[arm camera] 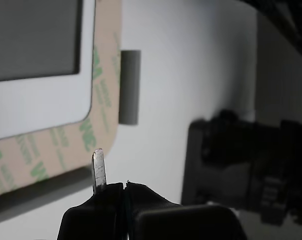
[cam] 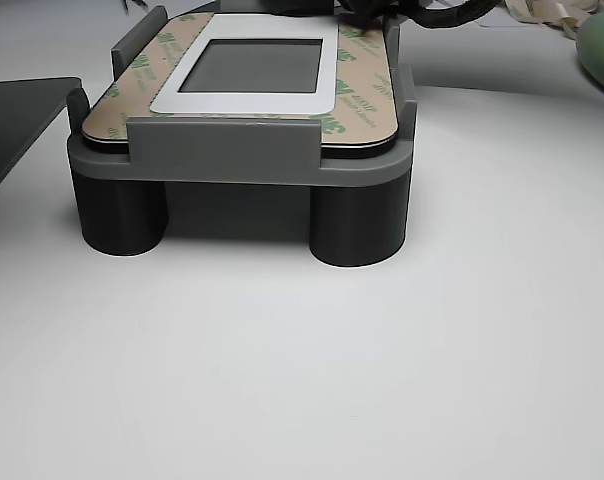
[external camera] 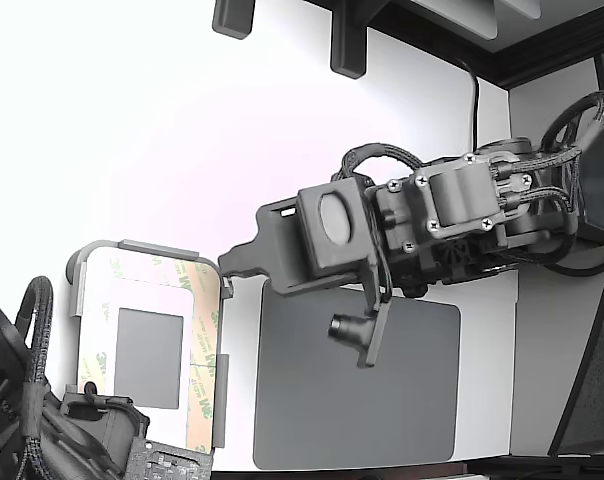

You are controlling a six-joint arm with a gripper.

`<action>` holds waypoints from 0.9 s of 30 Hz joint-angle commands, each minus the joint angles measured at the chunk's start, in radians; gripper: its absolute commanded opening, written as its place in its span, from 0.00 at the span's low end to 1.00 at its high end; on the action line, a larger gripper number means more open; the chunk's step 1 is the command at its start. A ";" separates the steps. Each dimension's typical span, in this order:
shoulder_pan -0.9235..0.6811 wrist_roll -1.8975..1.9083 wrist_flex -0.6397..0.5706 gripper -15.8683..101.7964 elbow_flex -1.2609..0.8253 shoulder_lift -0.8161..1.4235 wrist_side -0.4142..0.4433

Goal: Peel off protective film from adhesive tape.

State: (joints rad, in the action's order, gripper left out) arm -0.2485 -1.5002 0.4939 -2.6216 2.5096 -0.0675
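Note:
The protective film (external camera: 204, 350) is a tan strip with green logos that borders the white plate (external camera: 147, 290) in a grey fixture at the exterior view's left. It also shows in the wrist view (arm camera: 105, 95) and the other view (cam: 360, 92). The adhesive tape lies hidden under the film. My gripper (external camera: 225, 268) reaches in from the exterior view's right and sits just off the fixture's far right corner. In the wrist view the gripper (arm camera: 99, 167) shows one thin metal tip over the film's rounded corner. The jaws look closed with nothing between them.
A large grey mat (external camera: 357, 385) lies to the exterior view's right of the fixture (cam: 242, 150). A second arm (external camera: 42, 420) sits at the lower left, next to the fixture. Pale loose strips (cam: 542, 15) lie behind the fixture in the other view.

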 commanded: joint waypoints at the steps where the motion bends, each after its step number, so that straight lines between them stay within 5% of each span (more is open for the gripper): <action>1: -0.037 -0.169 0.008 0.03 0.141 -0.169 -0.002; 8: -0.176 -0.227 0.120 0.04 0.416 -0.449 0.083; 12: -0.224 -0.218 0.149 0.12 0.497 -0.560 0.114; 15: -0.268 -0.225 0.100 0.05 0.492 -0.591 0.150; 27: -0.377 -0.232 0.117 0.04 0.615 -0.742 0.166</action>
State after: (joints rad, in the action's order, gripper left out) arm -0.6259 -1.7288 0.6136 -2.0402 1.7533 0.0951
